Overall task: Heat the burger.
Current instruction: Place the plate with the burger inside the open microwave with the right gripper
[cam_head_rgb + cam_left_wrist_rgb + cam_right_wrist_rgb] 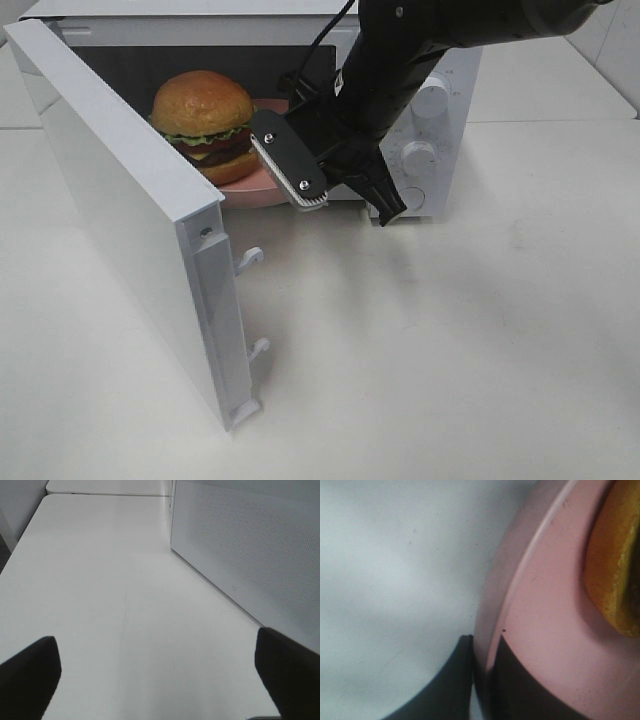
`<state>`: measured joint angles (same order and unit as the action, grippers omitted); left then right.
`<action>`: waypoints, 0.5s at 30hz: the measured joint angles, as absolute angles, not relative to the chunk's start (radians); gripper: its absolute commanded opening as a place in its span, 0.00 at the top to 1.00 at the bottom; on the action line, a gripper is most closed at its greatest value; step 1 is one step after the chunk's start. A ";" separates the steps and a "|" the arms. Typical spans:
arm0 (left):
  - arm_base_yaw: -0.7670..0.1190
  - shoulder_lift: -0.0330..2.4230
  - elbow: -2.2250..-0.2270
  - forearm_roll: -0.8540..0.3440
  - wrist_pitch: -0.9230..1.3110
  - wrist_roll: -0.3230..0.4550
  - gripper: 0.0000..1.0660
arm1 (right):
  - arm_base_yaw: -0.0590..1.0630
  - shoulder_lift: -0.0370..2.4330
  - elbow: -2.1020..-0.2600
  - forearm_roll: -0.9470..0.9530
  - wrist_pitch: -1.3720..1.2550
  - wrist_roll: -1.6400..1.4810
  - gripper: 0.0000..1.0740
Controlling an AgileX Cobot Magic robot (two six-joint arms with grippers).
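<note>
Right gripper (484, 646) is clamping the pink plate (255, 190) rim, burger (203, 115) sitting inside the microwave (440, 130); left gripper (156, 677) is idling wide open, empty. Next up, I'd say: release, shut door (110, 170).

- Burger (203, 120): a domed golden-brown bun is noted on top, with a green lettuce frill, a yellow cheese edge and a dark patty beneath it, and a bottom bun under those.
- It is seen upright and whole, its layers stacked.
- It is seated on a pink plate (262, 190), inside the cavity of the open microwave (440, 130), close to the front opening.
- In the right wrist view only an orange-brown bun edge is caught, resting on the plate's inner surface.
</note>
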<state>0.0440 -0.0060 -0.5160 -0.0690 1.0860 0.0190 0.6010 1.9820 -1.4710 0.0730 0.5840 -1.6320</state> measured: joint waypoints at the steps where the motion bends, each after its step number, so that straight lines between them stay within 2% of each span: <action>1: 0.044 -0.006 -0.516 -0.069 1.086 0.019 0.08 | 0.601 1.982 -1.471 0.073 0.584 -1.632 1.00; 15: 0.044 -0.006 -0.516 -0.069 1.086 0.019 0.08 | 0.601 2.071 -1.593 0.030 0.558 -1.576 1.00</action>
